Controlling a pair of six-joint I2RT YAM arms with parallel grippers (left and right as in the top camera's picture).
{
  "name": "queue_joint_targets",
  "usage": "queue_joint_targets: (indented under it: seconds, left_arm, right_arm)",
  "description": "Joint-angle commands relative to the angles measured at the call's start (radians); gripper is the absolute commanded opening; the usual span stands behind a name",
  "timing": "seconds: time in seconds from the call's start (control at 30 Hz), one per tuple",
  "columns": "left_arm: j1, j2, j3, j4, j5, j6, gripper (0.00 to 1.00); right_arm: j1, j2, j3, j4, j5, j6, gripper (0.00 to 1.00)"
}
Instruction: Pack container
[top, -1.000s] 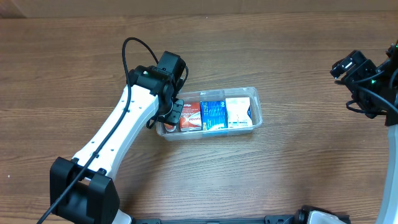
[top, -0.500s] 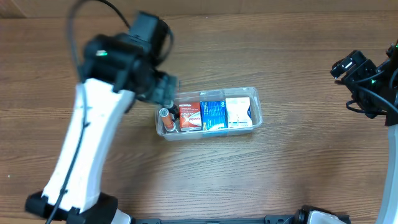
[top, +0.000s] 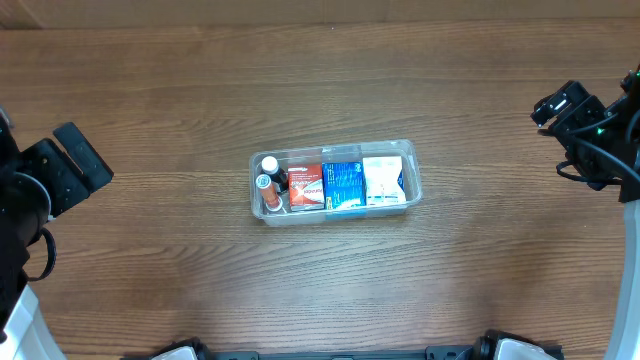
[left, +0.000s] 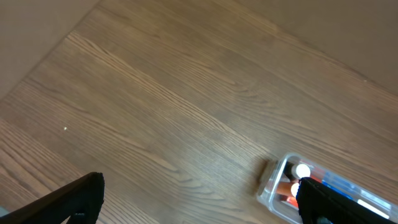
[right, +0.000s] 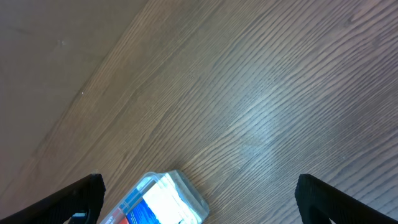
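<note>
The container (top: 336, 216), a clear rectangular tub, sits mid-table. In it, left to right, are a white-capped bottle (top: 268, 163) and an orange bottle (top: 271, 197), a red box (top: 305, 186), a blue box (top: 343, 184) and a white box (top: 383, 180). My left gripper (top: 85, 168) is far off at the table's left edge, open and holding nothing. In the left wrist view its gripper (left: 200, 202) spans bare wood, with the container (left: 272, 186) beside the right finger. My right gripper (top: 556, 104) hangs open at the far right. In the right wrist view the container (right: 186, 190) lies low between the open fingers (right: 79, 198).
Bare wooden tabletop (top: 200, 90) surrounds the tub on all sides. A pale wall or floor strip (left: 37, 31) borders the table's far edge in the left wrist view.
My left arm has pulled back from the container's left end to the table's far left, and its gripper has opened. The bottles now show uncovered in the tub. The right arm has not moved.
</note>
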Motion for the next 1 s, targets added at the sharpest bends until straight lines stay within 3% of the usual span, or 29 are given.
queue_joint_targets:
  seconds: [0.0,0.33,0.53,0.77,0.97]
  left_arm:
    - [0.006,0.025,0.003,0.024,0.084,-0.060,1.00]
    - [0.006,0.051,0.003,0.037,0.084,-0.072,1.00]
    - [0.006,0.051,0.003,0.037,0.084,-0.072,1.00]
    - [0.006,0.051,0.003,0.037,0.084,-0.072,1.00]
    - [0.006,0.051,0.003,0.037,0.084,-0.072,1.00]
  right_arm:
    - [-0.001,-0.008,0.006,0.005,-0.002,-0.003,1.00]
    - [0.000,-0.016,-0.011,0.005,-0.002,-0.003,1.00]
    - [0.033,-0.208,-0.046,-0.009,0.111,-0.005,1.00]
    - [0.054,-0.615,-0.183,0.072,-0.025,-0.399,1.00]
    - [0.054,-0.874,-0.468,0.165,-0.161,-0.497,1.00]
